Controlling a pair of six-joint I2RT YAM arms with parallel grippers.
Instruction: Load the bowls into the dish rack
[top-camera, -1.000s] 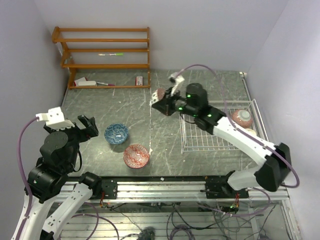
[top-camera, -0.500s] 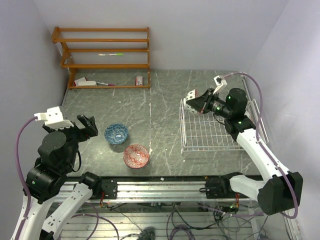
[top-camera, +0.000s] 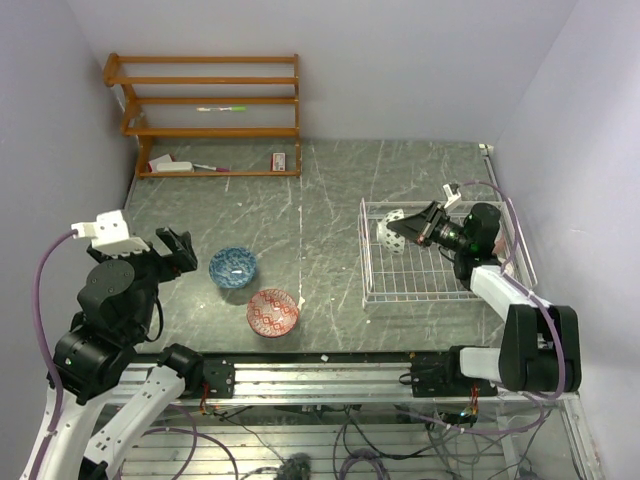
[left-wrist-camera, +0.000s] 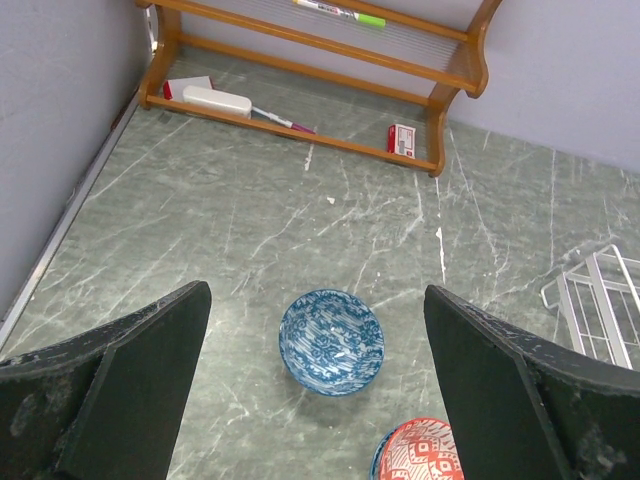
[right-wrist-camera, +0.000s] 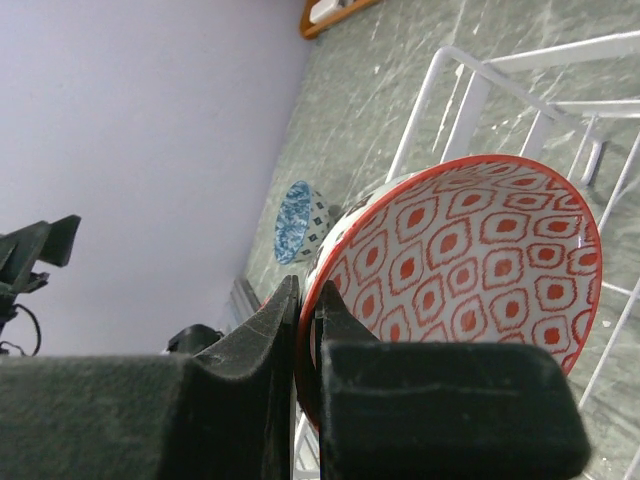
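Over the dish rack (top-camera: 430, 272), right pincer (right-wrist-camera: 305, 312) clenched on the rim of a red-patterned bowl (right-wrist-camera: 480, 260), held edgewise, presumably for slotting upright; left pincer (left-wrist-camera: 315, 295) released.

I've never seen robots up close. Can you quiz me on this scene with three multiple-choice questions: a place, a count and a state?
1. The red-patterned bowl in the right gripper is: A at the far left; B over the dish rack; C at the near edge.
2. Bowls lying on the table outside the rack: A one; B two; C four.
3. The left gripper is: A open, empty; B shut on a bowl; C out of sight.
Answers: B, it hangs above the white wires; B, a blue bowl and a red bowl; A, its fingers stand wide apart.
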